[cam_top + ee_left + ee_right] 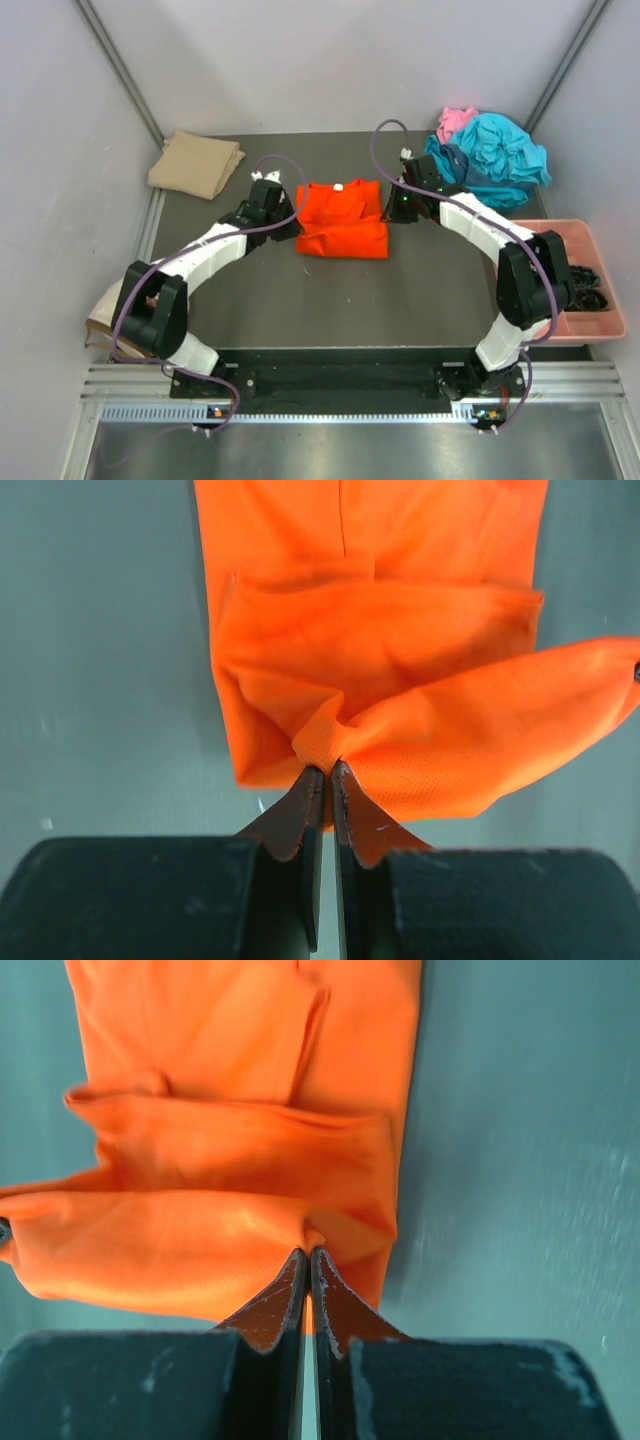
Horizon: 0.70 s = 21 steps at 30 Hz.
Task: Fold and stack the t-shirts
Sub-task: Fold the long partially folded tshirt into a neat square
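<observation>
One orange t-shirt [342, 218] is the piece I am working. It lies on the table [400, 290] a little toward 12 o'clock of the middle, already narrowed into a rough rectangle. Both wrist views show a loose fold of it raised between the arms.

My left gripper [327, 770] is at the shirt's 9 o'clock edge. Its jaws are pressed together on a puckered bit of orange cloth. My right gripper [307, 1252] mirrors it at the 3 o'clock edge and is likewise clamped on a small pinch of fabric. I read this as mid-fold: holding opposite edges keeps the raised layer taut and level, so it should drop square instead of sagging in the middle.

Farther out, a tan t-shirt [195, 163] sits folded at 10 o'clock, well apart, and I judge it to be the start of the stack. At 2 o'clock the teal t-shirts [495, 155] lie crumpled in a heap with a pink t-shirt [457, 120] behind them, all unfolded. A pink tray [575, 229] is at 4 o'clock and a cream thing [100, 310] hangs off the edge at 8 o'clock. Neither belongs to this job.
</observation>
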Each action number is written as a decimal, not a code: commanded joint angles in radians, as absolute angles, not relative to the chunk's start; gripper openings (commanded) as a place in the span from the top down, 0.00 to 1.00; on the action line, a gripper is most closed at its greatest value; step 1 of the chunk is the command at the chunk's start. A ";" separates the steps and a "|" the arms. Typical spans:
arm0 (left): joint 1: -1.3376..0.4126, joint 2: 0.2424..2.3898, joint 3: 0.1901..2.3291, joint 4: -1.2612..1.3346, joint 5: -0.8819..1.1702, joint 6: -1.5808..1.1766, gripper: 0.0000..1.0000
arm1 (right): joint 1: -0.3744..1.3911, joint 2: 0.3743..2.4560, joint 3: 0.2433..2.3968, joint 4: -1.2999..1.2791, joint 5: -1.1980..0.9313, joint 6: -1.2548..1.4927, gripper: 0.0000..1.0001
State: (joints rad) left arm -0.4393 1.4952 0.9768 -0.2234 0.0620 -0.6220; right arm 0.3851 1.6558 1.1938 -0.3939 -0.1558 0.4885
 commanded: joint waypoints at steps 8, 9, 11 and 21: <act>-0.315 1.724 1.232 -0.109 0.112 -0.586 0.89 | 0.313 1.818 1.472 -0.409 -0.178 0.462 1.00; -0.301 1.739 1.245 -0.101 0.123 -0.586 0.89 | 0.307 1.845 1.506 -0.414 -0.178 0.459 1.00; -0.288 1.790 1.288 -0.092 0.141 -0.584 0.89 | 0.301 1.870 1.534 -0.416 -0.183 0.459 1.00; -0.258 1.957 1.451 -0.080 0.215 -0.581 0.89 | 0.279 2.026 1.677 -0.419 -0.207 0.462 1.00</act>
